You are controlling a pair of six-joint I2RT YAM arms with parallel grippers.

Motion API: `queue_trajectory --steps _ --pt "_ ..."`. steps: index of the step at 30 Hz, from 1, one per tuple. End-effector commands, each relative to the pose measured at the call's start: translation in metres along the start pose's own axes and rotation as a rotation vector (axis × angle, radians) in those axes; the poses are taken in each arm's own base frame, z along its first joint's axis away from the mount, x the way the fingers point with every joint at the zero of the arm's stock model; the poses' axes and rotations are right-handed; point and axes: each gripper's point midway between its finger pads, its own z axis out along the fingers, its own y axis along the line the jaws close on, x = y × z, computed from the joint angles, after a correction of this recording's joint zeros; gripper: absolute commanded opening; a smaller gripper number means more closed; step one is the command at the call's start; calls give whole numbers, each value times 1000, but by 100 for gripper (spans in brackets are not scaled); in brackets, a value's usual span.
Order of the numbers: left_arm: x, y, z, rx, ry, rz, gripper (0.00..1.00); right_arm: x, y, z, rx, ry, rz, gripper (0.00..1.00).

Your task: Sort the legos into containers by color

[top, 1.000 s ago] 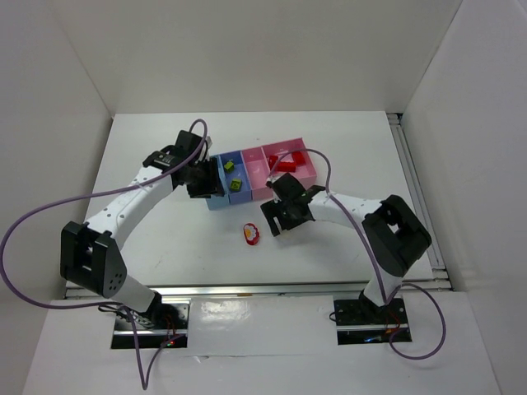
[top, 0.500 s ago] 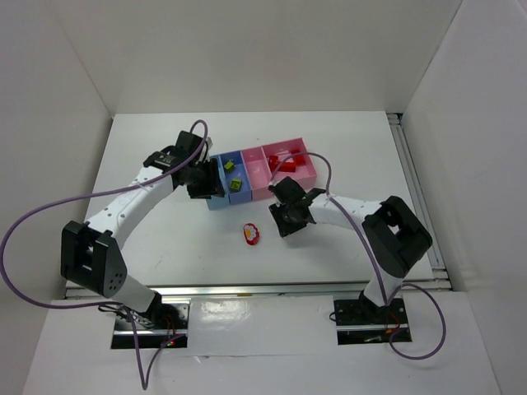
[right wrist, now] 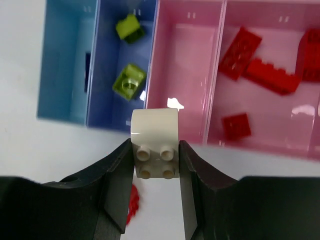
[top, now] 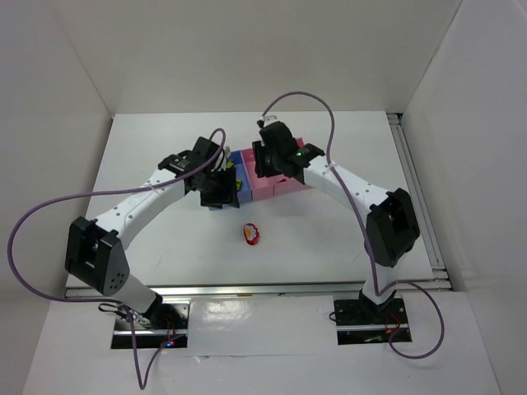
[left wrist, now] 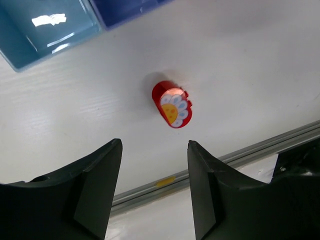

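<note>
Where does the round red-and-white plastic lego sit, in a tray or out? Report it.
Out: the round red-and-white lego lies on the white table, apart from the blue and pink trays.

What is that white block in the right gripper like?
The white block is a small, glossy plastic brick with four studs facing the wrist camera and a curved far side. The right gripper pinches it from both sides, above the tray row, near where the darker blue tray meets a pink tray.

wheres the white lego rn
Right wrist view: the white lego is clamped in the right hand, above the seam between dark blue tray and adjoining pink tray.
</note>
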Motion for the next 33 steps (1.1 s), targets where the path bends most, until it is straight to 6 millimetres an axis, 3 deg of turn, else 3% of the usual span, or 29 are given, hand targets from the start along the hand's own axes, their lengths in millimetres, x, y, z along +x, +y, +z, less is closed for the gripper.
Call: queue_trajectory --steps 1,2,6,8,11,14,17,20,21,24,25,26,29,30,31,33 --pt "22 5 1 -14 52 -41 66 -30 -6 25 12 -40 22 34" --pt "20 4 2 -9 43 -40 66 -31 -10 39 14 -33 29 35" --pt "18 12 -2 -48 11 -37 70 -51 -12 58 9 -65 59 39" --pt "17 14 -4 -59 9 -13 71 -47 -18 72 23 -48 64 42" --pt "15 18 -3 -74 11 18 79 -47 -15 81 13 -42 73 62" --pt "17 18 4 -70 31 41 88 -54 -16 75 26 -62 84 73" --pt "16 20 4 -78 27 52 90 -66 -23 64 41 -101 103 73" --pt "12 19 8 -73 17 63 82 -71 -31 42 80 -136 130 73" --pt "18 12 12 -67 34 85 82 -80 -38 22 95 -165 141 71" --pt "27 0 23 -73 57 119 82 -68 -76 -3 205 -171 184 70" --pt "29 -3 29 -84 69 106 82 -76 -84 -29 225 -216 210 70" --pt "27 -8 31 -97 56 106 82 -57 -96 -33 257 -184 222 71" --pt "30 -22 37 -96 25 40 83 -53 -125 -78 314 -237 280 72" --pt "33 -24 39 -103 19 17 83 -34 -130 -82 333 -209 287 74" --pt "37 -23 46 -121 23 4 83 -39 -134 -103 330 -255 304 76" --pt "38 -21 56 -154 21 -35 83 -22 -145 -115 360 -245 323 79"
